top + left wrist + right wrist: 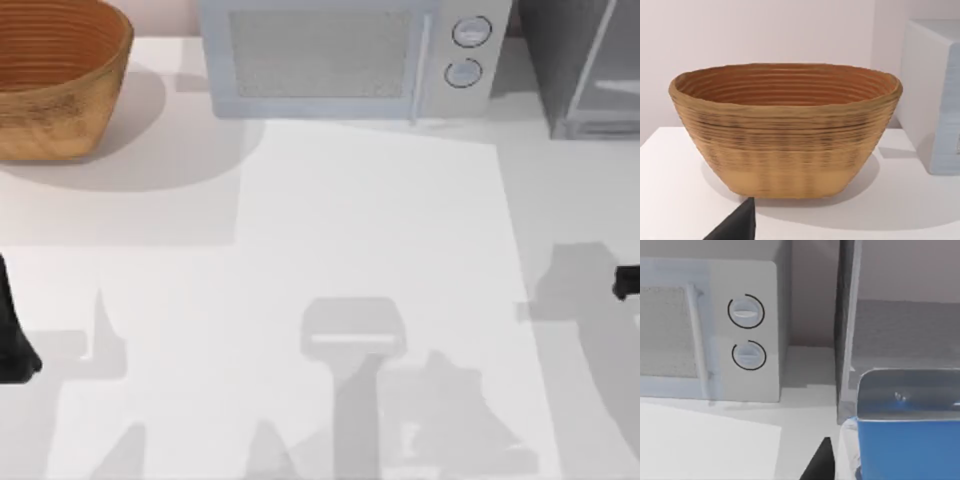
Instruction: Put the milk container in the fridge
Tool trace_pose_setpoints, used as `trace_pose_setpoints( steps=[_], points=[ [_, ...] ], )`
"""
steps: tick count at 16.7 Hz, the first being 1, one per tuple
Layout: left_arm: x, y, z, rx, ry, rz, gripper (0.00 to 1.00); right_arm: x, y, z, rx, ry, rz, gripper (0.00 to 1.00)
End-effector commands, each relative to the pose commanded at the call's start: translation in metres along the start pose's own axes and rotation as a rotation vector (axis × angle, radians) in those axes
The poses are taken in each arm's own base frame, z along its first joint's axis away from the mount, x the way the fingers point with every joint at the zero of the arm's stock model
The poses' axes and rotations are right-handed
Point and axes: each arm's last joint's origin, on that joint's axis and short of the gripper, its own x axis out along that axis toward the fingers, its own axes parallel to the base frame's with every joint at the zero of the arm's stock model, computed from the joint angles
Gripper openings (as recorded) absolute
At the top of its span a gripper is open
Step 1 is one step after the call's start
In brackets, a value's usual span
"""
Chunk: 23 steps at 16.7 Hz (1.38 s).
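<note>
**tom_k:** Two arms, but where's the milk (910,450)? I don't see it on the table (370,220) from the top cam.

**rigfan:** It's right up against the right wrist cam, blue and close; the fridge (580,70) frame stands just behind it, far right. My guess is it's being carried; a carton sitting that near the lens, off at the right edge of the table, fits a lift better than a rest. Honestly though, I can't tell whether the pincer is clamped on it or loose.

**tom_k:** And the right gripper (625,283) itself?

**rigfan:** It's poking in at the right edge, near side, well short of the fridge; makes sense, since it needs to line up with the door before pushing in. The microwave (320,60) is just left of the fridge, so I'd swing wide of those knobs.

**tom_k:** Left arm (12,340)?

**rigfan:** It's parked at the left edge, wrist cam staring at the basket (55,80) far left; I can't tell open or closed there either. It's out of the way, which is the point.
</note>
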Motion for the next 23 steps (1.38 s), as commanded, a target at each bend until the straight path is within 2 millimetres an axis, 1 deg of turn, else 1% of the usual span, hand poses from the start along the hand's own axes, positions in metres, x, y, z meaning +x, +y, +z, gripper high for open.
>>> trace_pose_setpoints(
  steps=[2, 5, 7, 10, 19, 21, 23],
  points=[
    [0.0, 0.0, 0.0, 0.0, 0.0, 0.0, 1.0, -0.019, -0.018, -0.012, 0.018, -0.02, -0.004, 0.0],
    [0.0, 0.0, 0.0, 0.0, 0.0, 0.0, 1.0, -0.038, -0.035, -0.028, 0.032, -0.06, -0.016, 0.0],
    [0.0, 0.0, 0.0, 0.0, 0.0, 0.0, 1.0, -0.047, -0.042, -0.036, 0.032, -0.091, -0.027, 0.0],
    [0.0, 0.0, 0.0, 0.0, 0.0, 0.0, 1.0, -0.054, -0.049, -0.041, 0.024, -0.126, -0.043, 0.0],
    [0.0, 0.0, 0.0, 0.0, 0.0, 0.0, 1.0, -0.056, -0.05, -0.039, 0.02, -0.142, -0.048, 0.0],
    [0.0, 0.0, 0.0, 0.0, 0.0, 0.0, 1.0, -0.056, -0.051, -0.029, 0.014, -0.16, -0.049, 0.0],
    [0.0, 0.0, 0.0, 0.0, 0.0, 0.0, 1.0, -0.054, -0.053, -0.011, 0.009, -0.187, -0.05, 0.0]
  ],
)
